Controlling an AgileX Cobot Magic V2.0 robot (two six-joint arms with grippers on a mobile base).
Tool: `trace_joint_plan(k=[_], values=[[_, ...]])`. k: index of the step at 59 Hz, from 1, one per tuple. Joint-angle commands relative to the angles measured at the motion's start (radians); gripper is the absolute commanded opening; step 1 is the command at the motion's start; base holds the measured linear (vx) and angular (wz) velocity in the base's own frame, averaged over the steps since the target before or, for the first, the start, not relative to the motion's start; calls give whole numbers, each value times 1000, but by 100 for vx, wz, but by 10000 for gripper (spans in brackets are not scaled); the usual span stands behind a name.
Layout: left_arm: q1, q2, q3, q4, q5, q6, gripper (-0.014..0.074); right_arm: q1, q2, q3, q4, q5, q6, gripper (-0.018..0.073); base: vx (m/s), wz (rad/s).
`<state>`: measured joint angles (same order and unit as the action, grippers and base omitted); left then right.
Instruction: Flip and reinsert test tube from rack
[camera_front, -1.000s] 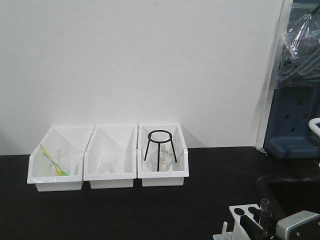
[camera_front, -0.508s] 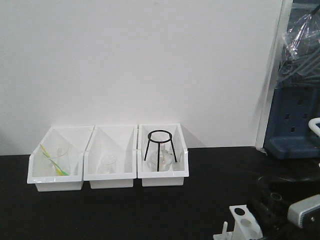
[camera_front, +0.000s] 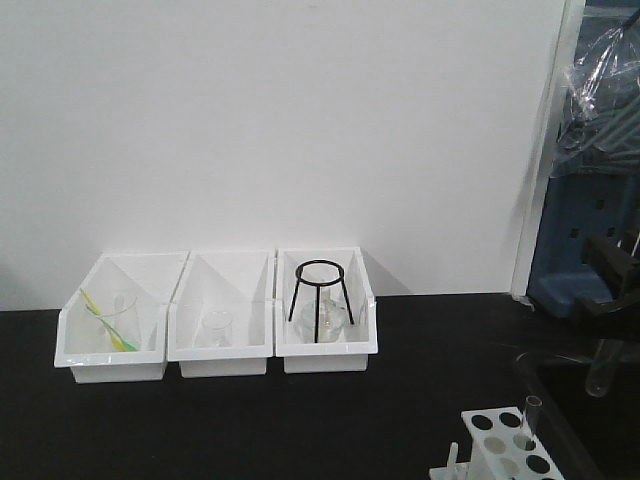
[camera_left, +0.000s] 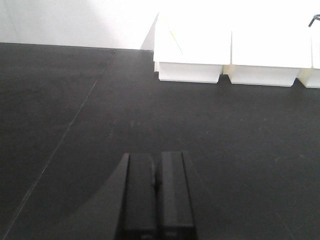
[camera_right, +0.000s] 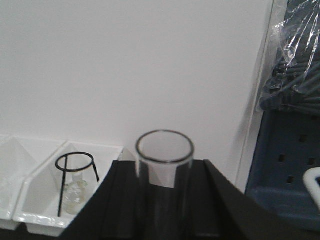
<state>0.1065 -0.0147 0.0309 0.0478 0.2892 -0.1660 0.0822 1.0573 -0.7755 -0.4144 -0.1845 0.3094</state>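
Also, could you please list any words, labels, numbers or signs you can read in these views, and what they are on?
None can be read.
The storage bins, the test tube rack, the test tube in the right gripper and the blue perforated panel show no lettering.

A: The rack (camera_front: 497, 450)?
B: White plastic, the top plate holed in rows, a peg seen at its left. It is stood upright on the black table (camera_front: 250, 430), with a further tube (camera_front: 529, 420) set in one hole.
A: The test tube (camera_right: 163, 192)?
B: Clear glass, clamped in the right gripper (camera_right: 164, 167), rounded end apparently lowest, held apart from the rack.
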Motion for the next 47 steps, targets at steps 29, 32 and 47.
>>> trace_joint_plan(k=[29, 32, 47], values=[[-7, -3, 2, -4, -87, 0, -6, 0, -41, -58, -1255, 63, -262, -8, 0, 0], [-7, -3, 2, -4, -87, 0, -6, 0, -42, -59, -1225, 67, -208, -8, 0, 0], [-7, -3, 2, -4, -87, 0, -6, -3, -43, -89, -525, 167, 689, -8, 0, 0]])
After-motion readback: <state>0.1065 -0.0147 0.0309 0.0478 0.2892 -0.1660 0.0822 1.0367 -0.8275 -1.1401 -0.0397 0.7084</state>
